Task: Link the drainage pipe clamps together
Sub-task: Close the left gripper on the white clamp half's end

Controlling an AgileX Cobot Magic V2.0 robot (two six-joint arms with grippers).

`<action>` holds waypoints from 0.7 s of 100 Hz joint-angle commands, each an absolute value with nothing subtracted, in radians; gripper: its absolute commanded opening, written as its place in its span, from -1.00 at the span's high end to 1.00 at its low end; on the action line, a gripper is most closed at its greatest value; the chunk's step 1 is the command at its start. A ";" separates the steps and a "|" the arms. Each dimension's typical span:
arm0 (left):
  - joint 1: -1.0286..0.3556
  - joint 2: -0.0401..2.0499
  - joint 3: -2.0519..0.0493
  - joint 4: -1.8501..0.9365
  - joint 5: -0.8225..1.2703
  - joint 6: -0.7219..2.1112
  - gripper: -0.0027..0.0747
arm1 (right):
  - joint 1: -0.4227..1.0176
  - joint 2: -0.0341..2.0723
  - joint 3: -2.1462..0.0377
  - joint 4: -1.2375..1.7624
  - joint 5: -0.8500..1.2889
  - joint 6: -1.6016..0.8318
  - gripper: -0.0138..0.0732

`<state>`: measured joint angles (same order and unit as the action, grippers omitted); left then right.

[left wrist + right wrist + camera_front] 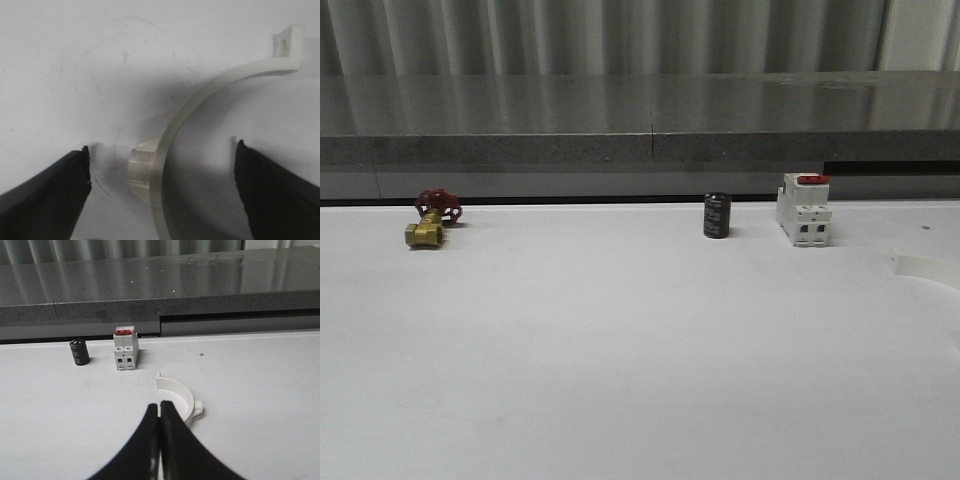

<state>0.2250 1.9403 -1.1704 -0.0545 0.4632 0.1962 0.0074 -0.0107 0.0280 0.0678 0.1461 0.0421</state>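
One white drainage pipe clamp (200,97) lies on the white table in the left wrist view. It is a curved half-ring with a flat end flange and a small outer ear. My left gripper (162,147) is open, one finger on each side of the ring and neither touching it. A second white clamp (176,389) lies on the table just beyond my right gripper (160,405), which is shut with nothing between its fingers. In the front view a white curved piece (925,265) of a clamp shows at the right edge.
A brass valve with a red handle (432,220) sits at the back left. A black cylinder (716,216) and a white breaker with a red top (804,209) stand at the back right. A grey ledge (640,150) runs behind the table.
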 commanded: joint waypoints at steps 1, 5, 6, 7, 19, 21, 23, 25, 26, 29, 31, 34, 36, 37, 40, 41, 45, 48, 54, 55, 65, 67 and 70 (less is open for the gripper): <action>0.231 1.897 -1.200 -0.065 0.411 0.198 -0.55 | 0.007 -0.026 0.011 0.063 0.066 0.039 0.84; 0.231 1.897 -1.200 -0.063 0.407 0.198 -0.55 | 0.007 -0.026 0.011 0.063 0.066 0.039 0.84; 0.231 1.897 -1.200 -0.063 0.404 0.198 -0.55 | 0.007 -0.026 0.011 0.063 0.066 0.039 0.84; 0.231 1.897 -1.200 -0.063 0.404 0.198 -0.55 | 0.007 -0.026 0.011 0.063 0.066 0.039 0.84; 0.231 1.897 -1.200 -0.063 0.404 0.198 -0.53 | 0.007 -0.026 0.011 0.063 0.066 0.039 0.84; 0.231 1.897 -1.200 -0.063 0.402 0.198 -0.52 | 0.007 -0.026 0.011 0.063 0.066 0.039 0.84; 0.231 1.897 -1.200 -0.063 0.402 0.198 -0.51 | 0.007 -0.026 0.011 0.063 0.066 0.039 0.84; 0.231 1.897 -1.200 -0.063 0.400 0.198 -0.50 | 0.007 -0.026 0.011 0.063 0.066 0.039 0.84; 0.231 1.897 -1.200 -0.063 0.400 0.198 -0.49 | 0.007 -0.026 0.011 0.063 0.066 0.039 0.84; 0.231 1.897 -1.200 -0.063 0.400 0.198 -0.47 | 0.007 -0.026 0.011 0.063 0.066 0.039 0.84; 0.231 1.897 -1.200 -0.063 0.400 0.198 -0.46 | 0.007 -0.026 0.011 0.063 0.066 0.039 0.84; 0.231 1.897 -1.200 -0.063 0.399 0.198 -0.44 | 0.007 -0.026 0.011 0.063 0.066 0.039 0.84; 0.231 1.897 -1.200 -0.063 0.398 0.198 -0.43 | 0.007 -0.026 0.011 0.063 0.066 0.039 0.84; 0.231 1.897 -1.200 -0.063 0.398 0.198 -0.42 | 0.007 -0.026 0.011 0.063 0.066 0.039 0.84; 0.231 1.897 -1.200 -0.063 0.396 0.198 -0.40 | 0.007 -0.026 0.011 0.063 0.066 0.039 0.84; 0.231 1.897 -1.200 -0.063 0.396 0.198 -0.40 | 0.007 -0.026 0.011 0.063 0.066 0.039 0.84; 0.231 1.897 -1.200 -0.063 0.396 0.200 -0.39 | 0.007 -0.026 0.011 0.063 0.066 0.039 0.84; 0.231 1.897 -1.200 -0.063 0.396 0.200 -0.39 | 0.007 -0.026 0.011 0.063 0.066 0.039 0.84; 0.231 1.897 -1.200 -0.063 0.396 0.202 -0.37 | 0.007 -0.026 0.011 0.063 0.066 0.039 0.84; 0.231 1.897 -1.200 -0.063 0.396 0.202 -0.36 | 0.007 -0.026 0.011 0.063 0.066 0.039 0.84; 0.231 1.897 -1.200 -0.063 0.396 0.202 -0.25 | 0.007 -0.026 0.011 0.063 0.066 0.039 0.84; 0.231 1.897 -1.200 -0.063 0.396 0.202 -0.22 | 0.007 -0.026 0.011 0.063 0.066 0.039 0.84; 0.231 1.897 -1.200 -0.063 0.398 0.202 -0.15 | 0.007 -0.026 0.011 0.063 0.066 0.039 0.84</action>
<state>0.2250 1.9441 -1.1704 -0.0545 0.4331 0.1990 0.0074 -0.0107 0.0280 0.0678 0.1461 0.0421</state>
